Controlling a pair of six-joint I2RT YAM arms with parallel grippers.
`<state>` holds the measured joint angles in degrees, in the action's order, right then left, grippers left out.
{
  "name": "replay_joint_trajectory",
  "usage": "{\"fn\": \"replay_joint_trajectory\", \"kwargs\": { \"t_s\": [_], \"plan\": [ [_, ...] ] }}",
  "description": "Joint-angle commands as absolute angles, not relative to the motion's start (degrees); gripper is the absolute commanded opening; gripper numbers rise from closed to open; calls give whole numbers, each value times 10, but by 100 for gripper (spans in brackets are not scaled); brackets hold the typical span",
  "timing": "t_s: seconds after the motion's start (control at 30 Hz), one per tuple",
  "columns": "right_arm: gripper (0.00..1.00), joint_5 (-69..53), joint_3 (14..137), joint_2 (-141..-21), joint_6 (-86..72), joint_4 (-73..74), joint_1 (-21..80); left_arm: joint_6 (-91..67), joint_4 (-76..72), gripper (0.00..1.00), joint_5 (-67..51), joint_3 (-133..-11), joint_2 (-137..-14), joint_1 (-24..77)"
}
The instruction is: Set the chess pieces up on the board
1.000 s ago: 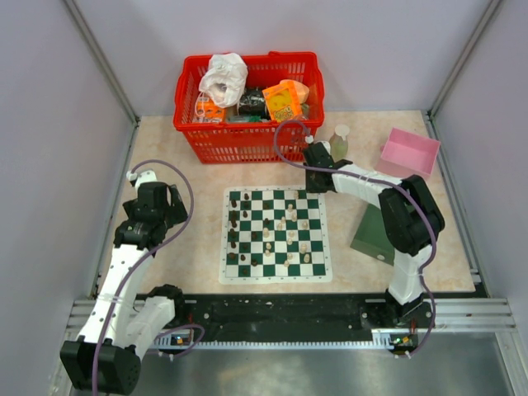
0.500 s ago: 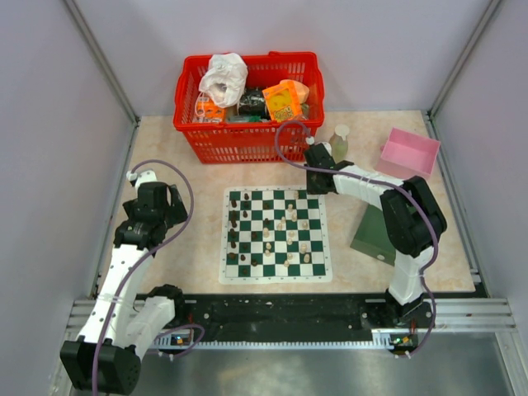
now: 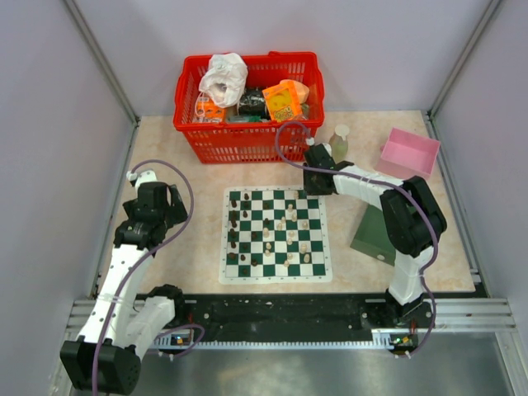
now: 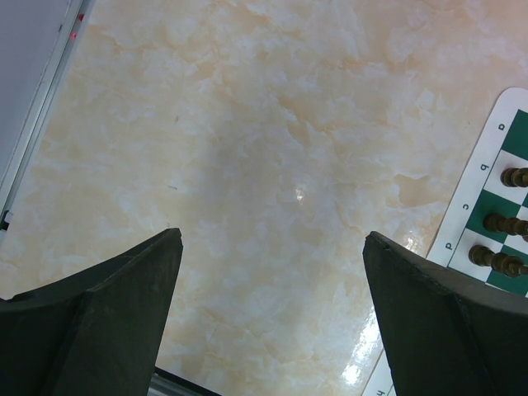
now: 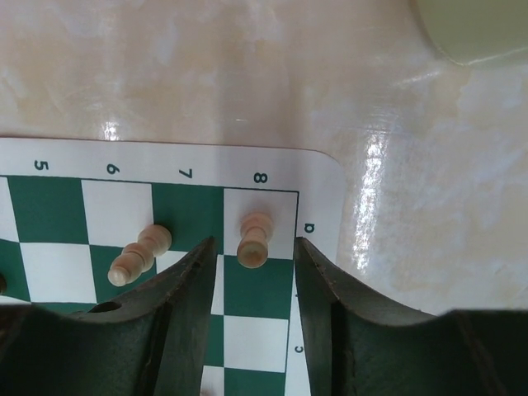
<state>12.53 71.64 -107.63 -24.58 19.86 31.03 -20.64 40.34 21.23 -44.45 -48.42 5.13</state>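
The board (image 3: 276, 279) lies flat mid-table with dark pieces (image 3: 235, 227) along its left side and cream pieces (image 3: 301, 239) scattered on its right half. My right gripper (image 3: 311, 191) is low over the board's far right corner. In the right wrist view it (image 5: 256, 245) is open, with a cream piece (image 5: 254, 239) standing upright on the white corner square between its fingers, a gap on each side. A second cream piece (image 5: 140, 256) stands one square to the left. My left gripper (image 3: 172, 200) is open over bare table left of the board (image 4: 495, 177), holding nothing (image 4: 272, 239).
A red basket (image 3: 247, 107) full of items stands at the back. A pale bottle (image 3: 339, 140) and a pink box (image 3: 408, 153) are back right. A dark green box (image 3: 373, 235) lies right of the board, under my right arm. Dark pieces (image 4: 503, 223) line the board's near-left edge.
My right gripper's jaws have spread apart, leaving the cream piece standing on the corner square. The left arm has not moved.
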Motion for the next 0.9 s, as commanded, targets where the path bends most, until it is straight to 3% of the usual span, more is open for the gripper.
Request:
{"fn": "replay_joint_trajectory", "kwargs": {
  "t_s": [0.0, 0.2, 0.5, 0.87],
  "plan": [
    [45, 125, 743, -1043, -239, 206, 315, -204, 392, 96, 210, -460, -483, 52],
    [51, 130, 755, -975, -230, 235, 315, -207, 396, 96, 215, -460, -478, 52],
    [55, 68, 659, -843, -272, 261, 326, -221, 403, 96, 207, -454, -457, 52],
    [51, 94, 602, -885, -337, 274, 422, -232, 410, 96, 198, -448, -446, 52]
  ]
}}
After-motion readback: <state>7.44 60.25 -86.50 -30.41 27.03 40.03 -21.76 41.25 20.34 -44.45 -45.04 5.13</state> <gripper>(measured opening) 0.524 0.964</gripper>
